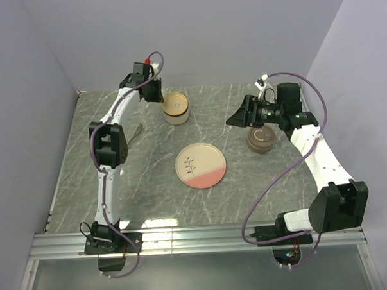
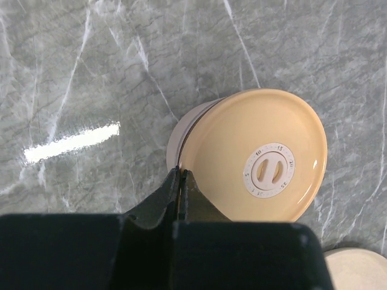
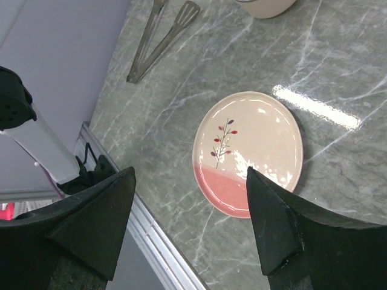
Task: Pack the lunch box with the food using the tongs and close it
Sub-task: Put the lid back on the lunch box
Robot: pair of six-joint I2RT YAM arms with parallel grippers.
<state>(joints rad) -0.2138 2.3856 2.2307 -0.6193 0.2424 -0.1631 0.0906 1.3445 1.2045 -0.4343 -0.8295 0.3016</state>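
— Where's the lunch box (image 1: 176, 108)?
— Toward the table's far edge, tan lid (image 2: 254, 154) on, contents hidden. The left gripper (image 2: 181, 172) is pinched together at the lid's rim.
— Tongs (image 3: 158, 41)?
— Lying free beside the left arm, arms slightly apart, clamping nothing.
— Right gripper (image 3: 190, 175)?
— Spread wide above a lidded brown pot (image 1: 262, 140). The plate (image 1: 201, 165) is mid-table, apart from both.

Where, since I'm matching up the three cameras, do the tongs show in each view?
Top external: the tongs lie left of centre, beside the left arm, whose elbow partly hides them.
Left wrist: not in it.
Right wrist: at the top left, beyond the plate.
Shared landmark: the tan-lidded container, in all three views; only its bottom edge shows at the top of the right wrist view.
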